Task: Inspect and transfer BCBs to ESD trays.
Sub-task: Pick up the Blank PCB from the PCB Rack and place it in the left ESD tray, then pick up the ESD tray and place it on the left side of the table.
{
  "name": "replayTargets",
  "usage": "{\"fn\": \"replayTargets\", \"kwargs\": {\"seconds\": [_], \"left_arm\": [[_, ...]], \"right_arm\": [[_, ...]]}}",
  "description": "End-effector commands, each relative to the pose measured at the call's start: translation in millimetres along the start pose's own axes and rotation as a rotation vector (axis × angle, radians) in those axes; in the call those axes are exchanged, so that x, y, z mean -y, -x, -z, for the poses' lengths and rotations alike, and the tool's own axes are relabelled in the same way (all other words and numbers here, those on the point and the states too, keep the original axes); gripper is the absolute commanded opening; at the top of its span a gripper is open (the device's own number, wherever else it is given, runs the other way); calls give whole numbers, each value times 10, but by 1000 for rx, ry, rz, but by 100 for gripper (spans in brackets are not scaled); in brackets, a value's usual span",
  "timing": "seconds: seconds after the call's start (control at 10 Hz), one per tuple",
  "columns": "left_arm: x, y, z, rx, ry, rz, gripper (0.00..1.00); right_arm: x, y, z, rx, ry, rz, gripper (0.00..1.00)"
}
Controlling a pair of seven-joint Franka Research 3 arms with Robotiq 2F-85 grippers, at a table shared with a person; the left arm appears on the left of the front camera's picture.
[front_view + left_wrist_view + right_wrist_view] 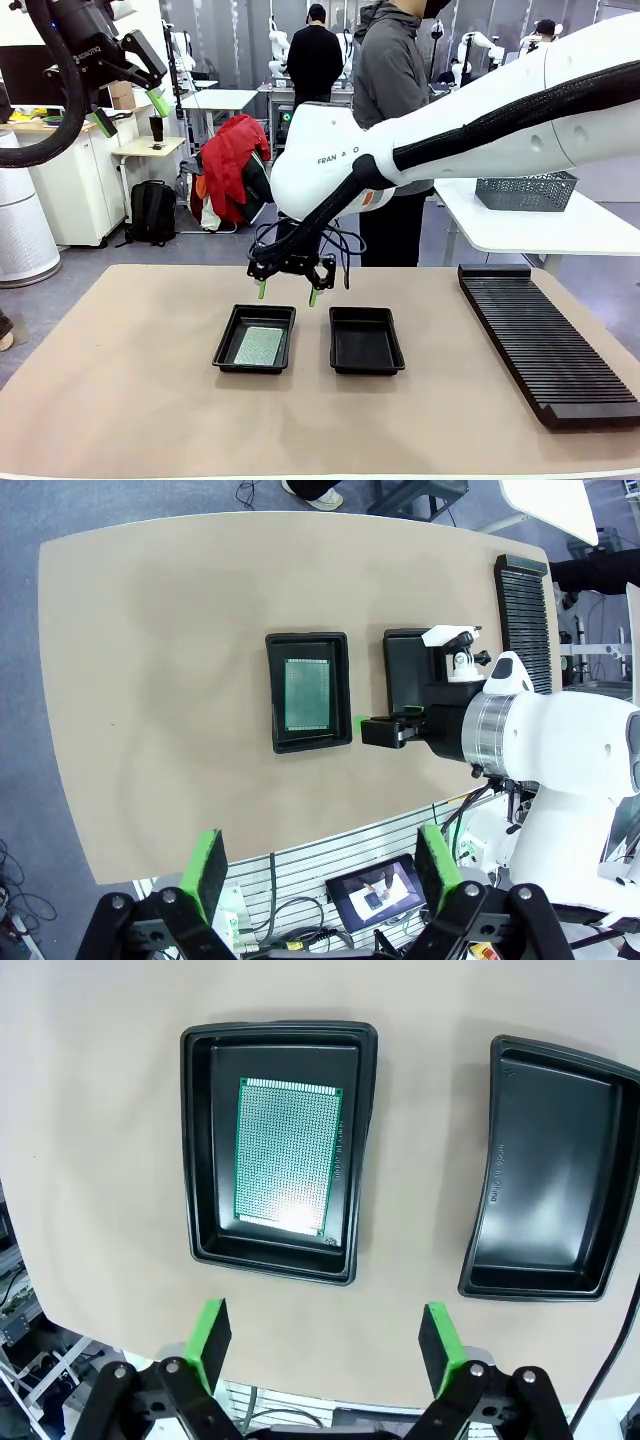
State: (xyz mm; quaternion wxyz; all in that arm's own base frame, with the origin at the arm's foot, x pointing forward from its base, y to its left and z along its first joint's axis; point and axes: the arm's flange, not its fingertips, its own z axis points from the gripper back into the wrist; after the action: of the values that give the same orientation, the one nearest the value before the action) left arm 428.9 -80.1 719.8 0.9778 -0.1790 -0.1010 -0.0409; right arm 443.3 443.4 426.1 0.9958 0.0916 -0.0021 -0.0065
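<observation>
Your right jaws hang wide and empty above the bench [120,400], just over the 12 o'clock rims of the trays. Your left jaws, spread just as wide with nothing in them, sit high toward 10 o'clock. The long ribbed rack [545,345] lies at 3 o'clock. Mid-bench are two ESD trays: the empty tray [366,341] and, at its 9 o'clock, the loaded tray [230,340] with one BCB [260,346] flat on its floor. You look to be between transfers. The next move likely calls for a second board, set level inside the empty tray's rim.
</observation>
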Motion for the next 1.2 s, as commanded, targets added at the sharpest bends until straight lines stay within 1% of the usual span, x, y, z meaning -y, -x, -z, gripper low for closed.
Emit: {"fn": "replayTargets", "kwargs": {"seconds": [0.0, 1.1], "left_arm": [[-12, -3, 2, 3, -5, -1, 100], [-12, -3, 2, 3, -5, -1, 100]], "right_arm": [[-12, 24, 32, 3, 0, -4, 100], [-12, 24, 32, 3, 0, -4, 100]]}}
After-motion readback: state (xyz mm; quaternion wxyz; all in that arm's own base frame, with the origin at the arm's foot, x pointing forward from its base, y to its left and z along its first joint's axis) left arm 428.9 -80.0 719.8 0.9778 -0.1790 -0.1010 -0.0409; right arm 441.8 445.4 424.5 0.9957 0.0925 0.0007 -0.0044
